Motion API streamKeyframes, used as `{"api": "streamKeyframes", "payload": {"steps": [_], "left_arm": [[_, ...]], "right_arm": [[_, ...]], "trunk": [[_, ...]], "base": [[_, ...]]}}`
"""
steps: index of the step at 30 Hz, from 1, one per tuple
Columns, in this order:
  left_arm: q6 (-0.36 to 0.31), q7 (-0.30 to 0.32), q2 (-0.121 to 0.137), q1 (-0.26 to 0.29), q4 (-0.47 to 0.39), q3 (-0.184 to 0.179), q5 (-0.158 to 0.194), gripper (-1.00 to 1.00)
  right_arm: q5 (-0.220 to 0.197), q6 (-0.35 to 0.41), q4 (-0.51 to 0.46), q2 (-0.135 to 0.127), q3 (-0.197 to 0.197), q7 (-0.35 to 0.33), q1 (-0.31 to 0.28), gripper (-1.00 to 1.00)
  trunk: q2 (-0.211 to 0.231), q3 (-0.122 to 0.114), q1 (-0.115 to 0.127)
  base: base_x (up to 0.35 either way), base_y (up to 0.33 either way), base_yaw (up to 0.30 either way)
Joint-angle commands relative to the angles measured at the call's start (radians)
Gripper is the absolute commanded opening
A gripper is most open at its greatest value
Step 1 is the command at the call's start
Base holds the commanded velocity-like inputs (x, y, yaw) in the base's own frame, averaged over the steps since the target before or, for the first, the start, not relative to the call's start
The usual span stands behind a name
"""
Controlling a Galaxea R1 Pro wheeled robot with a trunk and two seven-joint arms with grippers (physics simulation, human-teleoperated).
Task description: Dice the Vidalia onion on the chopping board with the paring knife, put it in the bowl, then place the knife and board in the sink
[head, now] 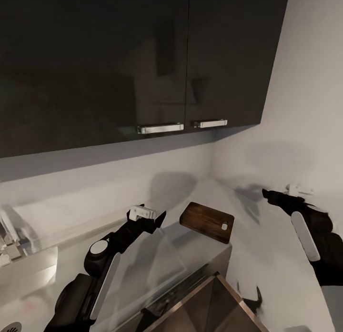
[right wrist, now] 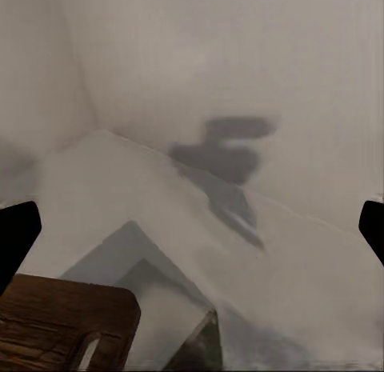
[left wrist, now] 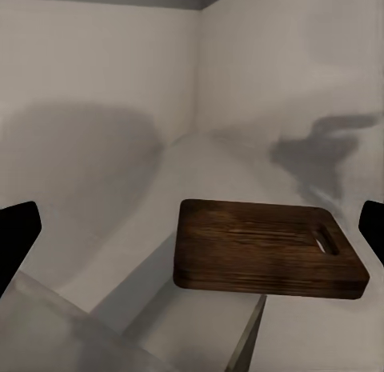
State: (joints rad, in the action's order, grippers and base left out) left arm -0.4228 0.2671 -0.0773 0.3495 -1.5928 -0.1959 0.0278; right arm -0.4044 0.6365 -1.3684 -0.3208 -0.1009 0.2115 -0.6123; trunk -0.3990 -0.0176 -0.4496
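chopping board [head: 207,221] on countertop [head: 267,256] (corner)

My head camera looks forward and down into the kitchen corner, with dark wall cabinets [head: 143,60] across the upper frame and the countertop [head: 267,256] below. My left wrist camera sits low and close over that worktop, facing the corner, with the chopping board [left wrist: 268,248] in the lower centre. My right wrist camera faces the same corner. All three views share the board [head: 207,221] [right wrist: 64,324].
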Motion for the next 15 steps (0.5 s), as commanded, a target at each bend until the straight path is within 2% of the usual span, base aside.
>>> {"api": "streamKeyframes", "payload": {"steps": [1, 5, 8, 10, 12, 13, 14, 15], "left_arm": [[-0.007, 0.003, -0.001, 0.0, -0.001, 0.001, 0.003, 1.0], [-0.007, 0.003, -0.001, 0.0, -0.001, 0.001, 0.003, 1.0], [-0.007, 0.003, -0.001, 0.0, -0.001, 0.001, 0.003, 1.0], [-0.007, 0.003, -0.001, 0.0, -0.001, 0.001, 0.003, 1.0], [-0.007, 0.003, -0.001, 0.0, -0.001, 0.001, 0.003, 1.0], [-0.008, 0.003, -0.001, 0.0, -0.001, 0.001, 0.003, 1.0], [-0.008, 0.003, -0.001, 0.001, -0.001, 0.001, 0.003, 1.0], [-0.008, 0.003, -0.001, 0.0, -0.001, 0.001, 0.003, 1.0]], "right_arm": [[-0.01, 0.006, 0.032, 0.011, 0.014, 0.023, -0.021, 1.0], [-0.01, 0.051, 0.186, 0.049, 0.048, 0.041, -0.113, 1.0], [-0.01, 0.107, 0.262, 0.07, 0.055, 0.045, -0.172, 1.0], [-0.01, 0.134, 0.277, 0.079, 0.056, 0.045, -0.189, 1.0], [-0.01, 0.202, 0.295, 0.116, 0.057, 0.047, -0.224, 1.0], [-0.01, 0.266, 0.323, 0.169, 0.058, 0.061, -0.255, 1.0], [-0.01, 0.287, 0.347, 0.192, 0.058, 0.08, -0.273, 1.0], [-0.01, 0.294, 0.362, 0.202, 0.058, 0.092, -0.284, 1.0]], "trunk": [[-0.001, 0.001, 0.0], [-0.001, 0.001, 0.0], [-0.001, 0.001, 0.0], [-0.001, 0.001, 0.0], [-0.001, 0.001, 0.0], [-0.001, 0.001, 0.0], [-0.001, 0.001, 0.0], [-0.001, 0.001, 0.0]], "base": [[0.0, 0.0, 0.0], [0.0, 0.0, 0.0], [0.0, 0.0, 0.0], [0.0, 0.0, 0.0], [0.0, 0.0, 0.0], [0.0, 0.0, 0.0], [0.0, 0.0, 0.0], [0.0, 0.0, 0.0]]}}
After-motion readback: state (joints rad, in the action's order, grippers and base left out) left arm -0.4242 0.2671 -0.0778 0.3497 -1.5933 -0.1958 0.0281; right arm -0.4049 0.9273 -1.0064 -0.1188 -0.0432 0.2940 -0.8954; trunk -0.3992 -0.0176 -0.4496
